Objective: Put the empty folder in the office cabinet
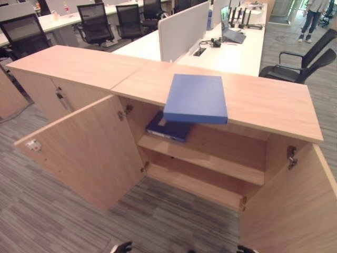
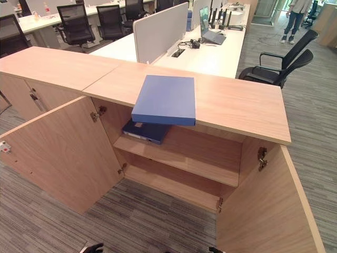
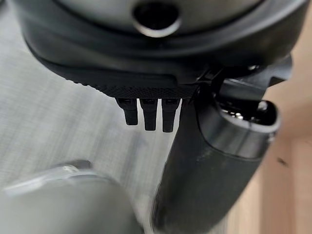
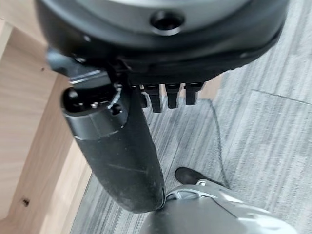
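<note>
Down low over the grey striped carpet floor (image 1: 47, 221), the left robot hand (image 3: 161, 105) hangs with its fingers (image 3: 148, 114) loosely straight and nothing in its grasp. Its right counterpart, the right robot hand (image 4: 146, 92), hangs likewise over the carpet beside a light wood panel, fingers (image 4: 170, 97) relaxed and empty.

Ahead stands the low light-wood office cabinet (image 1: 274, 105), both of its doors swung wide: the left door (image 1: 84, 153) and the right door (image 1: 295, 205). Inside, on the upper shelf (image 1: 210, 161), a dark blue binder (image 1: 168, 129) lies flat toward the left side. On the cabinet top, directly above that binder, rests the flat blue rectangular folder (image 1: 196, 98), its near edge jutting slightly over the front lip of the top.

Beyond the cabinet, a white desk (image 1: 231, 52) with a pale divider screen (image 1: 181, 29) carries a laptop (image 2: 210, 34). Black mesh office chairs (image 1: 97, 23) stand farther back, and a person (image 1: 313, 18) stands at the far right.
</note>
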